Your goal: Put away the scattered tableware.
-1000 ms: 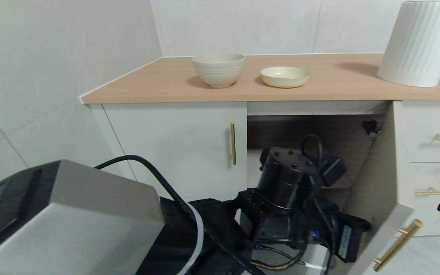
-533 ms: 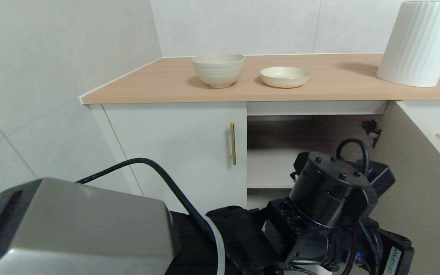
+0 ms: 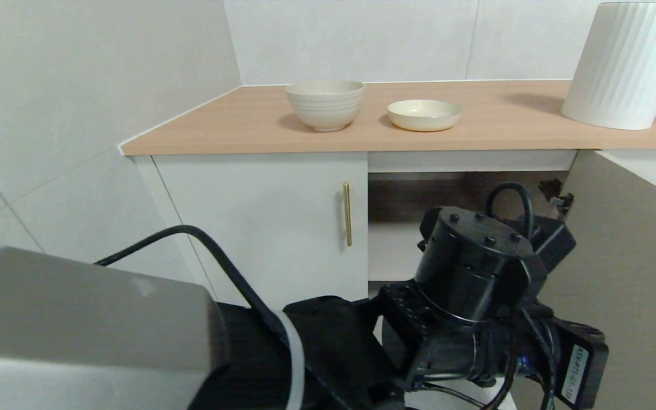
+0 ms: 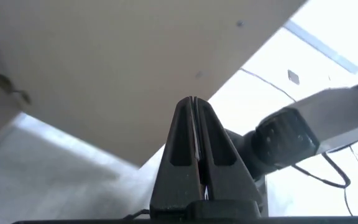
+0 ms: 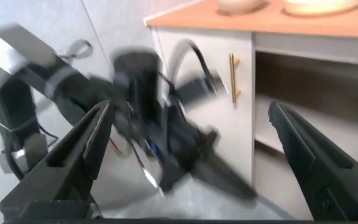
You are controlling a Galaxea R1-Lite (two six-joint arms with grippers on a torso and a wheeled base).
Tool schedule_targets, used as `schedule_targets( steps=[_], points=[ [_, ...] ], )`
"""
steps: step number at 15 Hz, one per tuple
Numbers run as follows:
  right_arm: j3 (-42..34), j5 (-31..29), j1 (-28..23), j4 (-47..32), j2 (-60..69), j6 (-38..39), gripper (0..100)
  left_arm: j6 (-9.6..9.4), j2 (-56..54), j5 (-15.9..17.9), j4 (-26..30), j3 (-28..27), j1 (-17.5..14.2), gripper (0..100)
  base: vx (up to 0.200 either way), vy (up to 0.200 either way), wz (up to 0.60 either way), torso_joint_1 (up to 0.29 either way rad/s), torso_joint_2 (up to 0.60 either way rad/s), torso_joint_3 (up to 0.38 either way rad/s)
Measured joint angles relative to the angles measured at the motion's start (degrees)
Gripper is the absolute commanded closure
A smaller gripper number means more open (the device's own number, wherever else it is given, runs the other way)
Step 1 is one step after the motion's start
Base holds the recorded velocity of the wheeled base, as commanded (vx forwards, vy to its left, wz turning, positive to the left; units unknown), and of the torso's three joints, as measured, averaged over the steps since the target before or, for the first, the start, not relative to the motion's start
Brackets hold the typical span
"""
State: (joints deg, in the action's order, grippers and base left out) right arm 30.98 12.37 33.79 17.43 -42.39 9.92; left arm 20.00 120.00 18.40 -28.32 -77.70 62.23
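Note:
A ribbed cream bowl (image 3: 325, 104) and a shallow cream dish (image 3: 425, 114) stand side by side on the wooden counter (image 3: 237, 128); the right wrist view shows the bowl (image 5: 238, 5) and the dish (image 5: 319, 5) too. Below them the cabinet's right door (image 3: 630, 273) stands swung wide open, baring a white shelf (image 3: 390, 250). My left arm's wrist (image 3: 476, 285) lies low in front of the opening. My left gripper (image 4: 192, 109) is shut with nothing in it, close to the door's inner face (image 4: 104, 62). My right gripper (image 5: 197, 155) is open and empty, off to the side, facing the cabinet.
The cabinet's left door (image 3: 259, 228) is closed, with a gold handle (image 3: 347, 213). A tall white ribbed container (image 3: 624, 62) stands on the counter at the right. Tiled walls close in the left side and the back.
The right cabinet door has swung much further open. My left arm's wrist moved right with it, then rose slightly. The right gripper has left the head view's right edge.

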Motion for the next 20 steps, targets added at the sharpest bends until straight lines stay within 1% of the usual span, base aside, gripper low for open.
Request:
schedule_targets(
  steps=[1, 3, 6, 8, 10, 11, 12, 13, 15, 16, 18, 20],
  points=[
    [0.0, -0.1, 0.0, -0.3, -1.0, 0.0, 0, -0.04, -2.2, -0.1, 0.0, 2.0, -1.1, 100, 0.0, 0.0, 0.0, 0.0, 0.0, 0.0],
    [0.1, -0.2, 0.0, -0.6, -3.9, 0.0, 0, -0.35, -7.7, -0.2, -0.1, 8.3, -4.3, 100, 0.0, 0.0, 0.0, 0.0, 0.0, 0.0],
    [0.5, -0.2, 0.0, -0.7, -9.8, -0.1, 0, -0.74, -18.1, -0.3, -0.1, 19.7, -10.9, 100, 0.0, 0.0, 0.0, 0.0, 0.0, 0.0],
    [1.7, -0.4, -0.5, -0.7, -14.6, -0.2, 0, -1.12, -26.6, -0.3, 0.0, 27.6, -16.0, 100, 0.0, 0.0, 0.0, 0.0, 0.0, 0.0],
    [4.6, -0.6, -2.0, -0.6, -19.4, -0.5, 0, -1.73, -34.6, -0.3, 0.2, 35.1, -22.3, 100, 0.0, 0.0, 0.0, 0.0, 0.0, 0.0],
    [6.3, -0.6, -2.5, -0.6, -21.9, -0.7, 0, -1.95, -38.2, -0.3, 0.3, 38.2, -24.8, 100, 0.0, 0.0, 0.0, 0.0, 0.0, 0.0],
    [8.1, -0.7, -2.8, -0.6, -24.5, -0.9, 0, -2.08, -41.8, -0.2, 0.4, 41.1, -27.3, 100, 0.0, 0.0, 0.0, 0.0, 0.0, 0.0],
    [9.4, -1.0, -3.0, -0.5, -26.4, -0.9, 0, -2.39, -44.5, -0.2, 0.4, 43.0, -29.2, 100, 0.0, 0.0, 0.0, 0.0, 0.0, 0.0],
    [10.3, -3.7, -3.2, -0.7, -28.7, -0.9, 0, -3.12, -48.1, -0.2, 0.4, 44.5, -31.2, 100, 0.0, 0.0, 0.0, 0.0, 0.0, 0.0],
    [10.5, -6.6, -3.3, -0.7, -29.2, -0.9, 0, -3.21, -49.2, -0.2, 0.4, 44.7, -32.5, 0, 0.0, 0.0, 0.0, 0.0, 0.0, 0.0],
    [10.6, -9.8, -3.4, -1.9, -28.3, -0.9, 0, -3.25, -50.3, -0.2, 0.3, 44.6, -34.9, 0, 0.0, 0.0, 0.0, 0.0, 0.0, 0.0],
    [11.1, -10.3, -3.5, -6.1, -26.4, -0.9, 0, -3.23, -50.7, -0.5, 0.4, 43.4, -36.9, 0, 0.0, 0.0, 0.0, 0.0, 0.0, 0.0]
  ],
)
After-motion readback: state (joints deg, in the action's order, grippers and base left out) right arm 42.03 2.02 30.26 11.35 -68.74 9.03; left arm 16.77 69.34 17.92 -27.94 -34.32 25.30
